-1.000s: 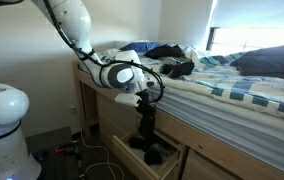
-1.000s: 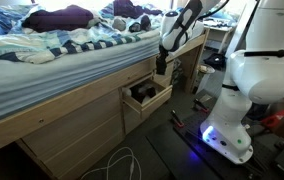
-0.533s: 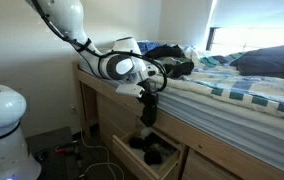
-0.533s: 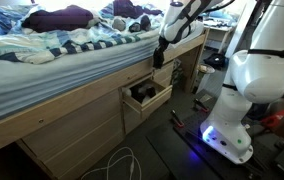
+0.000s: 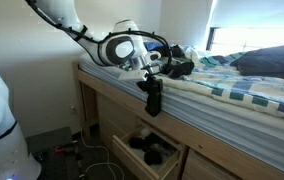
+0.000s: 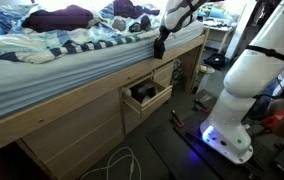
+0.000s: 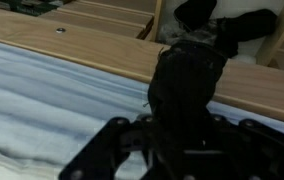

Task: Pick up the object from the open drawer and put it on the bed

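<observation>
My gripper (image 5: 148, 83) is shut on a black object (image 5: 152, 101) that hangs below it, level with the wooden bed rail. It also shows in an exterior view (image 6: 159, 46), held beside the bed's edge. In the wrist view the black object (image 7: 187, 85) fills the centre between my gripper (image 7: 182, 135) fingers. The open drawer (image 5: 152, 152) lies below in the bed frame with more dark objects (image 5: 154, 153) in it; it also shows in an exterior view (image 6: 145, 96). The bed (image 5: 242, 85) has a blue and white striped cover.
Dark clothes (image 5: 172, 52) and a pillow (image 5: 272, 60) lie on the bed. The robot's white base (image 6: 232, 110) stands beside the bed. Cables (image 6: 122, 165) lie on the floor below the drawer. A wooden bed rail (image 7: 102, 50) crosses the wrist view.
My gripper has risen from just above the open drawer to the level of the bed's edge, carrying the black object up with it.
</observation>
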`<move>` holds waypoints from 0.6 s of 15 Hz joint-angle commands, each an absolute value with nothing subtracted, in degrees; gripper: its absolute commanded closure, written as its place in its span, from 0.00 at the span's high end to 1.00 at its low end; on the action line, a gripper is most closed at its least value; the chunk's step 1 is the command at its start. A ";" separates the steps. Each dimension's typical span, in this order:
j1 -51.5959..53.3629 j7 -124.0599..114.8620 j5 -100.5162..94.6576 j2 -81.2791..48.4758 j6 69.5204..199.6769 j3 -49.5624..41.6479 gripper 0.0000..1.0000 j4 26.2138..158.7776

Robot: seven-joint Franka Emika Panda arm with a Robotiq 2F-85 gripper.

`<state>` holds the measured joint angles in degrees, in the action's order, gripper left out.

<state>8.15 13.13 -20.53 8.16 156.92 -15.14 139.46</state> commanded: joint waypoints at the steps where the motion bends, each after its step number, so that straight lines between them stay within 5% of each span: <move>1: 2.38 15.06 -20.75 10.12 154.94 -9.79 0.08 138.34; 3: 0.98 14.17 -19.99 8.87 156.76 -8.30 0.08 138.72; 4: 0.35 14.11 -19.98 8.88 156.74 -7.74 0.32 138.65; 7: -0.14 14.03 -19.98 8.52 156.72 -7.21 0.32 138.70; 8: -0.14 14.03 -19.98 8.46 156.72 -7.18 0.08 138.70; 9: -0.07 14.23 -19.79 8.85 157.85 -7.04 0.08 138.87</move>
